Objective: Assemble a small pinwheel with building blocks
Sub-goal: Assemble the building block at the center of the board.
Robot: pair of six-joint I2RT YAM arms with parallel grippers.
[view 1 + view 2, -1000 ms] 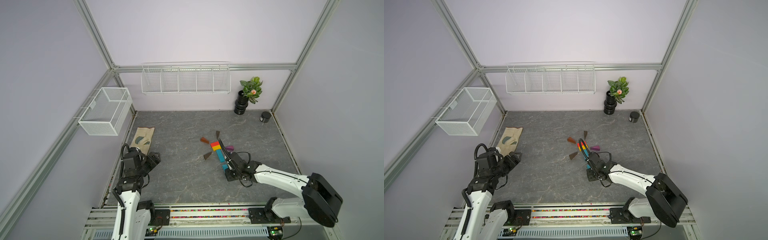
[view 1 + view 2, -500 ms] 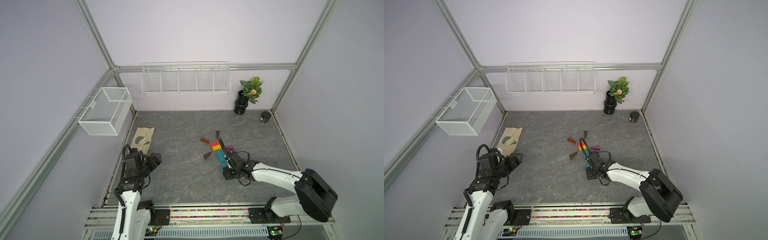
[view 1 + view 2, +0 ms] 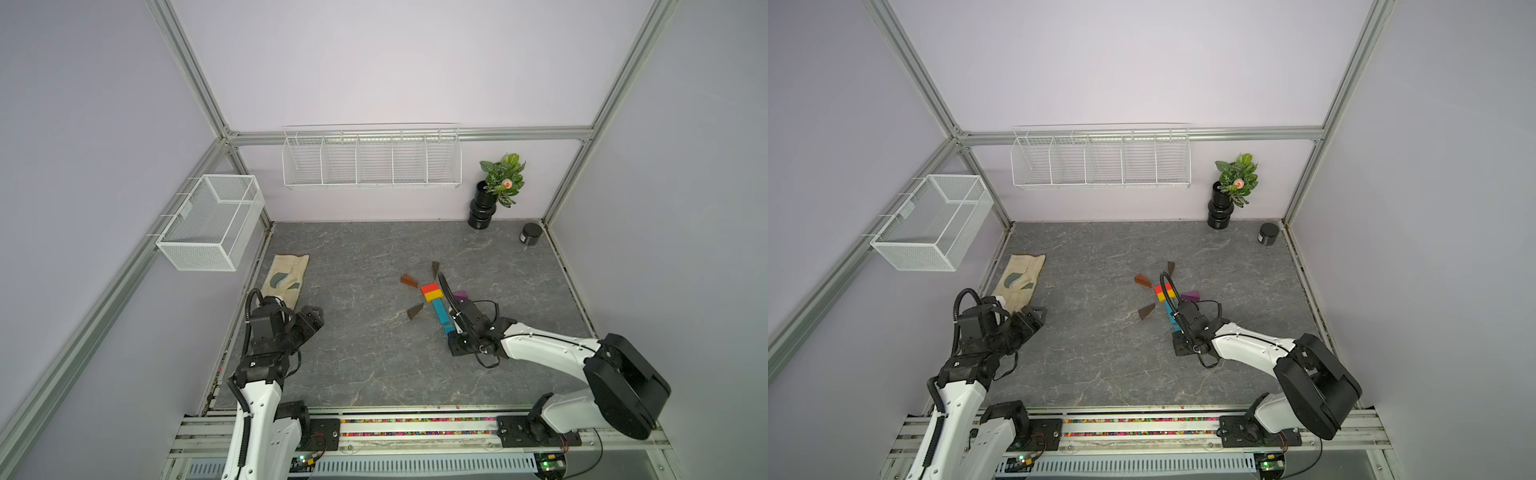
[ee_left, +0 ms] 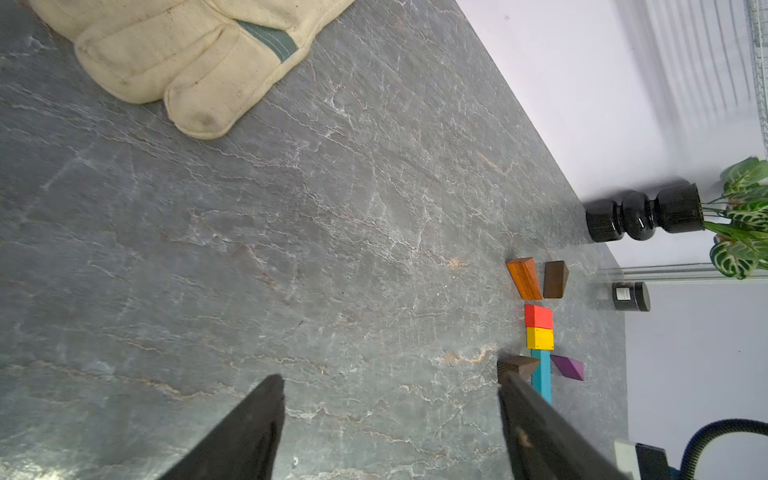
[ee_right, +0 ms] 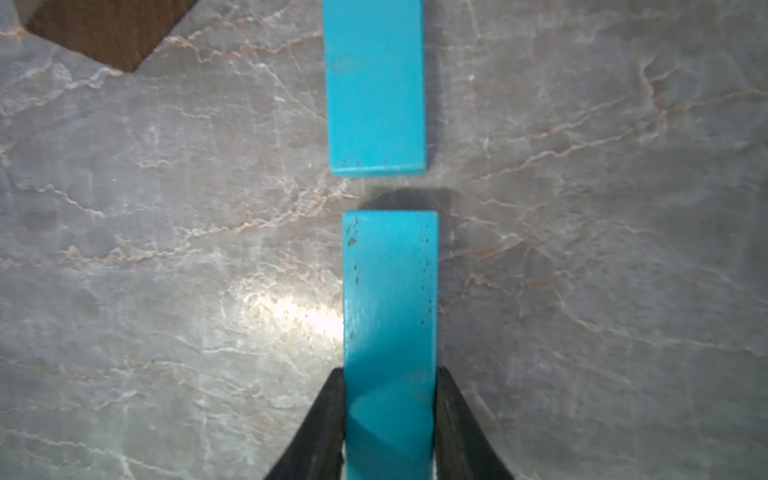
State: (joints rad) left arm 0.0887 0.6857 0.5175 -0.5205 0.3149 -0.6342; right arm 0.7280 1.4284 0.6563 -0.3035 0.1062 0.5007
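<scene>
Out at the edges, a beige glove [image 3: 286, 279] lies flat on the left side of the grey stone table [image 3: 353, 365]. It is close to the left gripper [image 4: 390, 380], which hovers with its jaws spread wide and nothing between them. Far right corner: a small black jar [image 3: 531, 235], with a potted plant [image 3: 500, 185] near it against the back wall. A wire basket [image 3: 199, 253] and a wire shelf [image 3: 370, 166] hang on the walls, well apart from the action. Now the obstruction: the right arm's black cable [image 3: 1165, 286] arcs over the red-and-yellow centre in the top right view, and the wrist covers most of the nearer bar there.

The pinwheel [image 3: 434, 297] lies flat mid-table, a little right of centre. Red brick [image 4: 538, 316] and yellow brick [image 4: 540, 338] touch, forming the square. An orange-brown wedge [image 4: 524, 277] and a dark brown wedge [image 4: 555, 279] sit beyond the red brick. A third brown wedge [image 4: 519, 365] and a purple wedge [image 4: 569, 368] flank the far teal bar [image 5: 376, 83], which runs from the yellow brick toward the robot. And the right gripper [image 5: 390, 372] clamps the near teal bar [image 5: 390, 291] by its long sides. That bar lines up end to end with the far one, slightly offset, a narrow strip of bare stone between them.
</scene>
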